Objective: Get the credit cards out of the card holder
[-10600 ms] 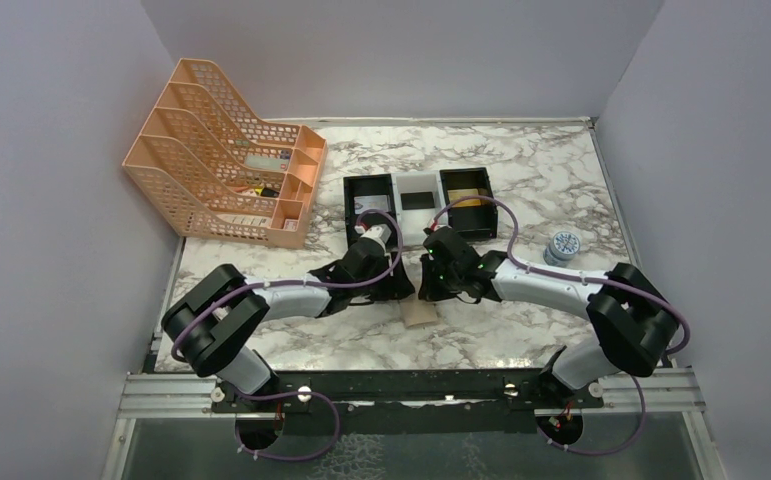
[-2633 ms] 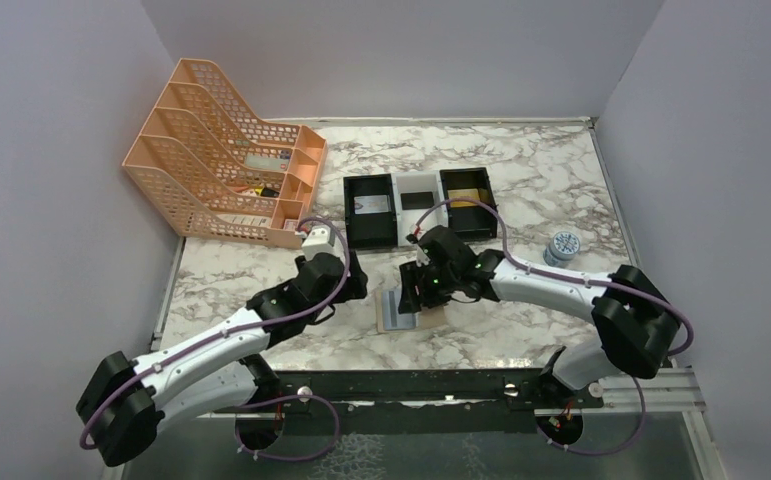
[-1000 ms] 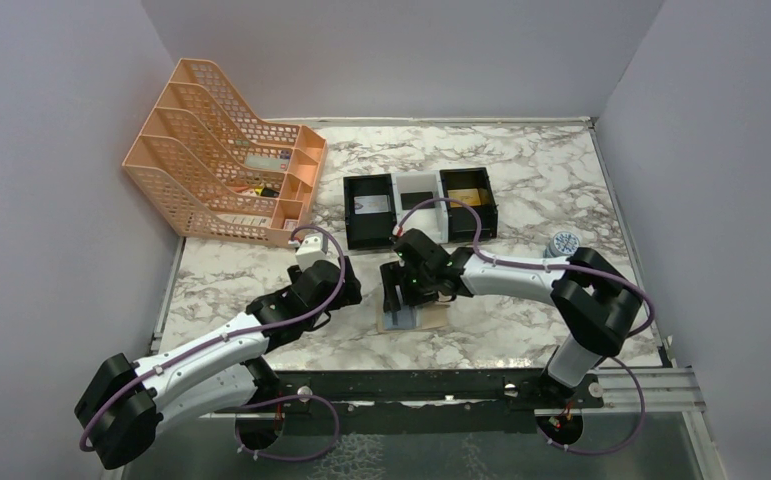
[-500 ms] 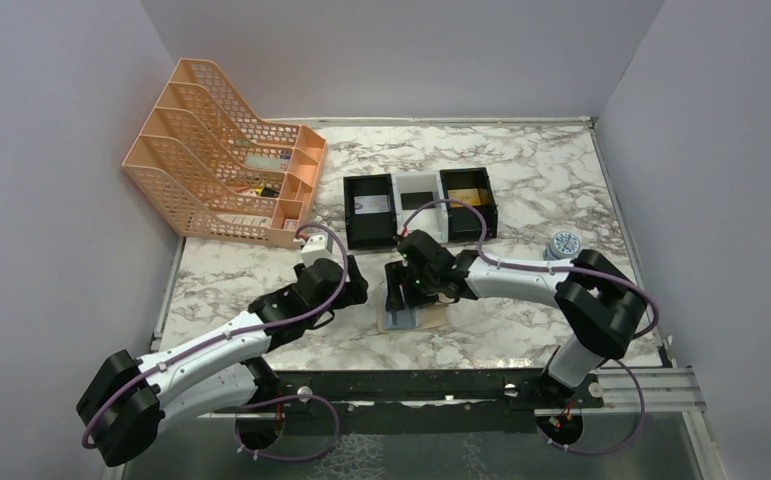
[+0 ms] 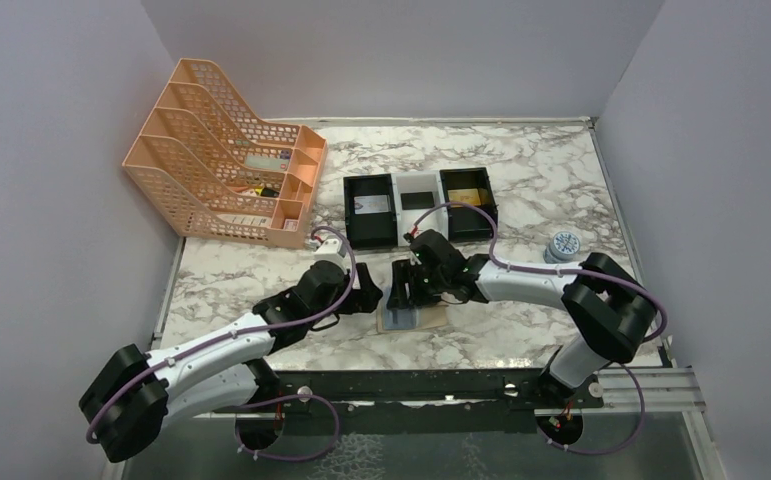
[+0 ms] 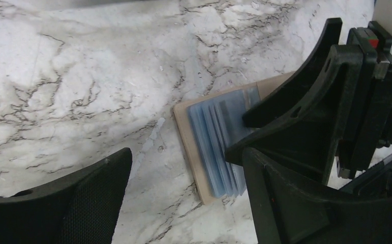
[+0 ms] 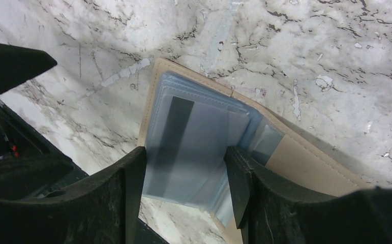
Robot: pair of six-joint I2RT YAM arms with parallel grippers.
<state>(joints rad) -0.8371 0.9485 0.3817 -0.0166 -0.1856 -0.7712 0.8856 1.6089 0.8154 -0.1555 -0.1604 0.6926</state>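
Note:
The card holder [image 5: 423,318] lies open on the marble table, tan outside [image 7: 305,162] with grey-blue clear sleeves. A credit card [image 7: 183,137] with a dark stripe shows through the top sleeve. My right gripper [image 7: 186,183] reaches down over the sleeves, one finger against each long edge of the stack, shut on it. In the top view it [image 5: 402,298] covers most of the holder. My left gripper [image 6: 183,203] is open just left of the holder [image 6: 188,132], whose near edge lies between its fingers, touching nothing. From above it [image 5: 369,292] sits beside the right gripper.
Three small trays stand behind the holder: a black one [image 5: 352,215] holding a pale card, a white one [image 5: 418,185] and a black one [image 5: 489,205] holding a yellowish card. An orange file rack [image 5: 221,170] fills the back left. A small round tin [image 5: 562,245] sits at the right.
My left gripper has moved right, closer to the holder's left edge. The right gripper's fingers have narrowed onto the sleeve stack and shifted slightly right.

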